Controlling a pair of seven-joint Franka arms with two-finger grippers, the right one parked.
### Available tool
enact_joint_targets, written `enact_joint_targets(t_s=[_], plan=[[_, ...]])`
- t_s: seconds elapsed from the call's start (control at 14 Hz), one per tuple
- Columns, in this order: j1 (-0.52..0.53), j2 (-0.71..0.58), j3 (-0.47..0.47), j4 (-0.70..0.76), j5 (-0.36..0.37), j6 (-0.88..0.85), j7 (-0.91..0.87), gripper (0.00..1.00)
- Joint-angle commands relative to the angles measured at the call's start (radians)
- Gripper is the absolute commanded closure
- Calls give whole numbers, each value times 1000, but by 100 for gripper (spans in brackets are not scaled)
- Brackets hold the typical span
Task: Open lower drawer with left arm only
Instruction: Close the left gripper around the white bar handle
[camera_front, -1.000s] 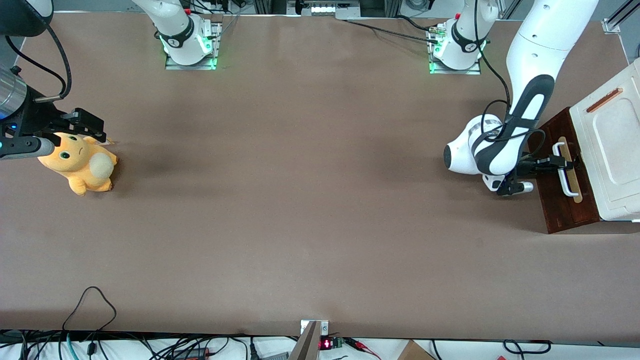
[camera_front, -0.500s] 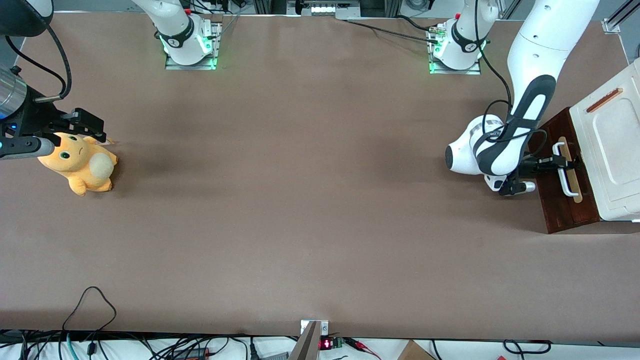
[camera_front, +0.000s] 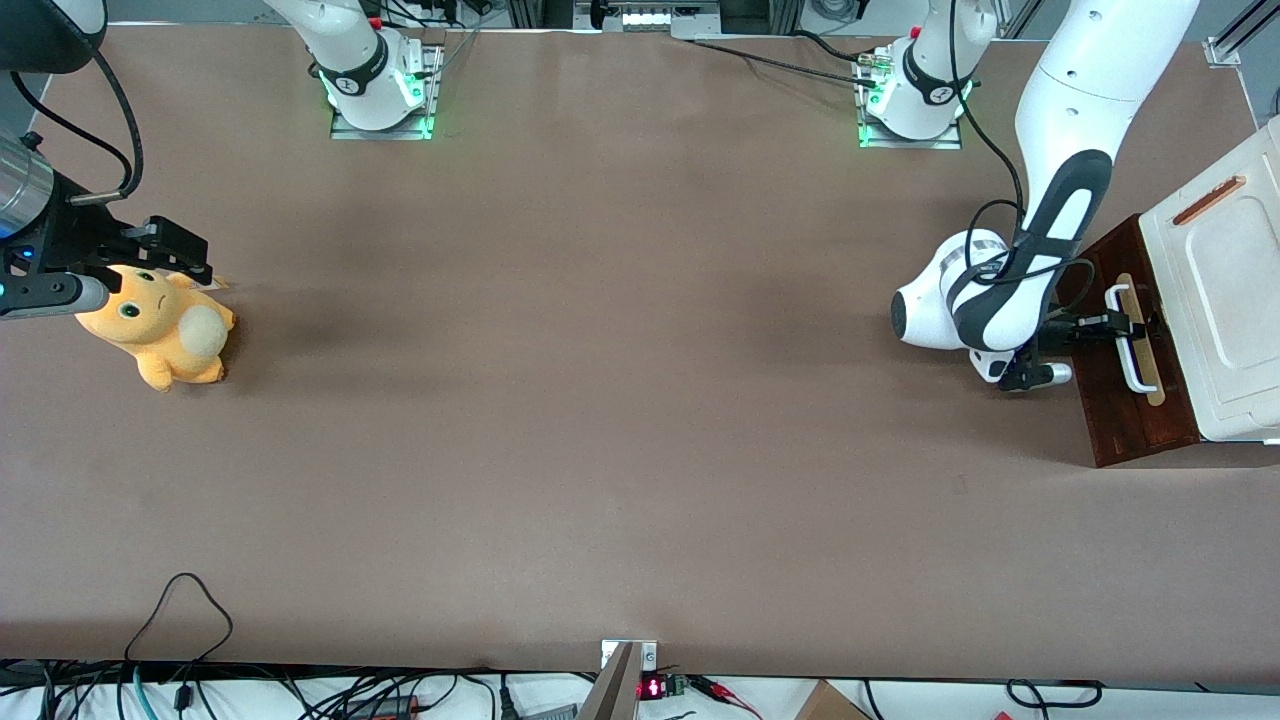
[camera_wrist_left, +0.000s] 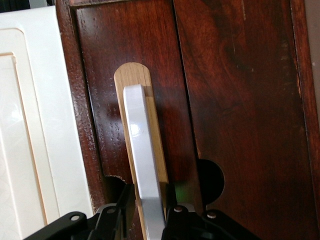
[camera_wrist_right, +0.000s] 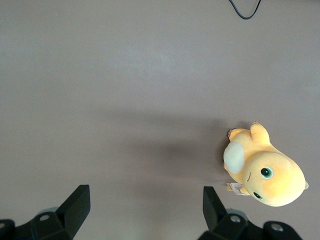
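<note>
White bar handle (camera_wrist_left: 144, 165) sits between gripper (camera_wrist_left: 146, 216) fingers, closed on it; lower drawer (camera_front: 1128, 375) front barely out. Left arm (camera_front: 1010, 290) low in front of it.

Even, bright overhead light fills the front view, and the brown table (camera_front: 600, 400) reads flat and matte with only faint darker patches. A soft, diffuse shadow spreads on the table beside the orange plush toy (camera_front: 160, 325), toward the middle of the table, and a narrow one lies under the left arm (camera_front: 1000, 300). Green status lights glow at both arm bases. The glossy white shell of that arm carries mild highlights. In the left wrist view the lower drawer (camera_wrist_left: 235, 100) shows sheen on its dark varnish, its white handle (camera_wrist_left: 142, 160) is softly blurred, and the gripper (camera_wrist_left: 146, 225) sits dark and out of focus around it.
</note>
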Motion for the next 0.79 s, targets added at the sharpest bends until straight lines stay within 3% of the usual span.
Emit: enact_joint_targets(t_s=[0.0, 0.14, 0.43, 0.71], plan=[[2, 9, 10, 7, 20, -14, -12, 68], [2, 9, 12, 7, 20, -14, -12, 69], [2, 4, 10, 8, 19, -12, -12, 98], [-3, 3, 10, 10, 17, -9, -9, 100]])
